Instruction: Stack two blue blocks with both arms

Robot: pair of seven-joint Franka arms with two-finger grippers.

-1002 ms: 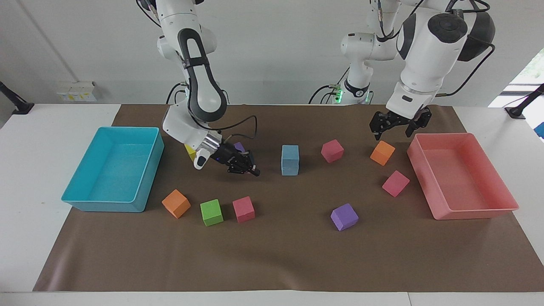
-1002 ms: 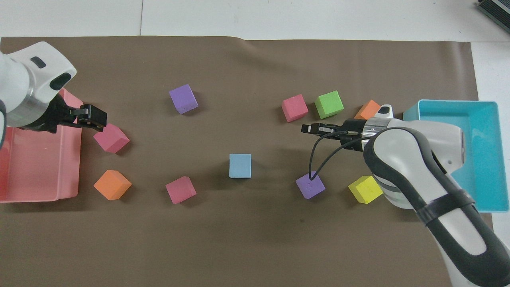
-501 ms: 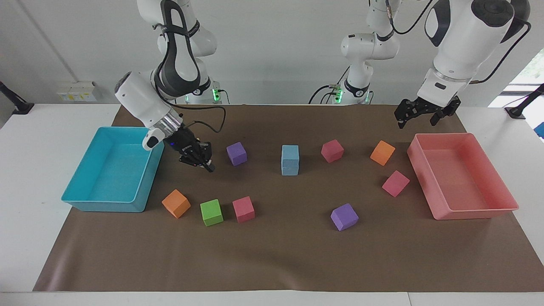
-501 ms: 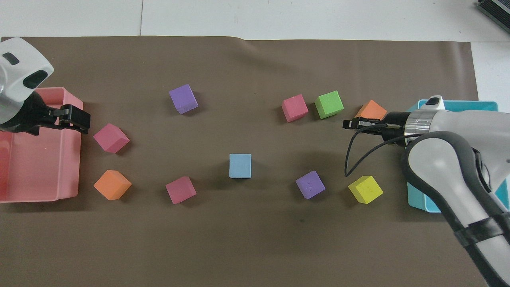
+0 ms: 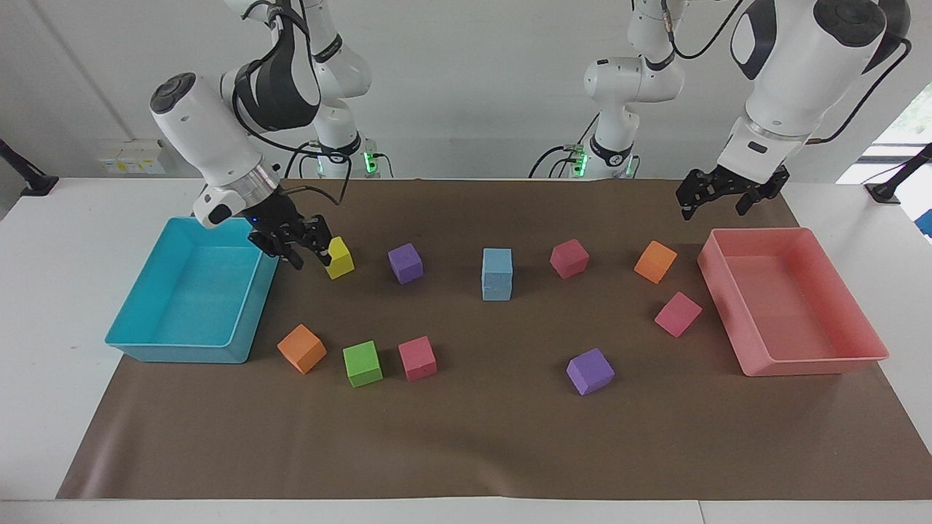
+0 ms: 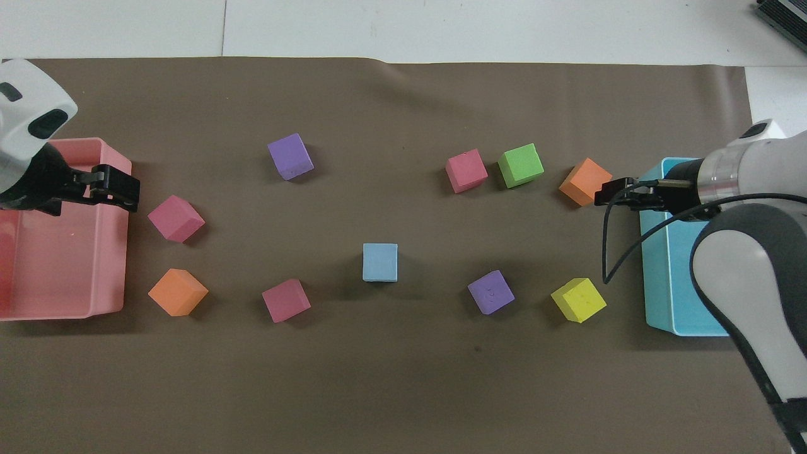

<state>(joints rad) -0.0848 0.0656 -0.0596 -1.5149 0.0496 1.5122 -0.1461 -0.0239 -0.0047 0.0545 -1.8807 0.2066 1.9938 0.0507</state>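
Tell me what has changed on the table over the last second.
The right gripper pulled back from beside the blue stack toward the cyan tray, uncovering the yellow cube. The left gripper rose off the orange cube toward the pink tray. Neither holds anything. No block moved.

Both arms pulled back: right gripper [image 5: 306,247] beside the cyan tray [image 5: 145,342], left gripper [image 5: 717,196] raised

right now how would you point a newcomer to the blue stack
Start at the brown mat and go to its middle, between the cyan tray and the pink tray. The blue blocks stand there, one on the other: the only light-blue cubes and the only stack.
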